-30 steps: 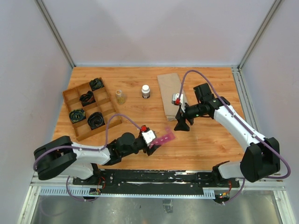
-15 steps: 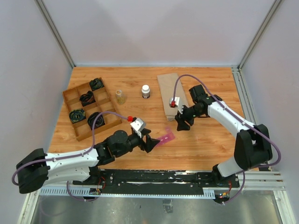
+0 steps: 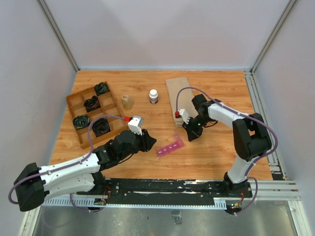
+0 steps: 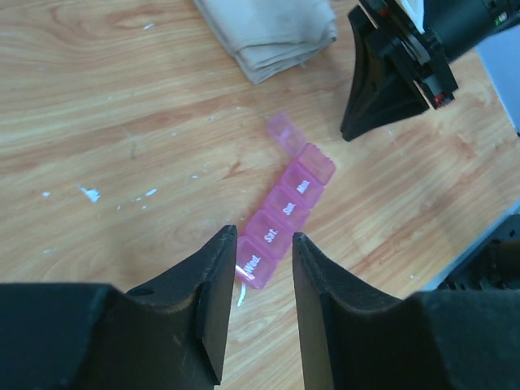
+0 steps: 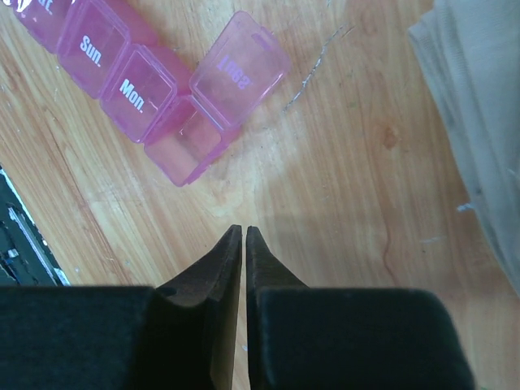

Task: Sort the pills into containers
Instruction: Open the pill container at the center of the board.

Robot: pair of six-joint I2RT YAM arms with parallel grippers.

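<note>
The containers are one narrow magenta-pink strip (image 3: 170, 147) lying flat on the wooden table between the two grippers. It also shows in the left wrist view (image 4: 284, 207) and the right wrist view (image 5: 122, 81). Its end compartment (image 5: 183, 146) stands open with the lid (image 5: 240, 69) flipped back, and looks empty. My left gripper (image 3: 150, 142) is open and empty, with its tips (image 4: 264, 240) just short of the strip's "Wed" end. My right gripper (image 3: 192, 135) is shut and empty, its tips (image 5: 244, 230) a little beyond the open compartment. I see no loose pills.
A brown divided tray (image 3: 69, 101) with black items sits at the left. A small glass jar (image 3: 127, 102) and a white-capped bottle (image 3: 154, 96) stand at the back middle. A folded beige cloth (image 3: 178, 93) lies behind the right gripper and also shows in the left wrist view (image 4: 268, 28).
My left gripper has partly closed and backed off to the left; the pink strip still lies on the table. My right arm has folded in closer to the strip.
</note>
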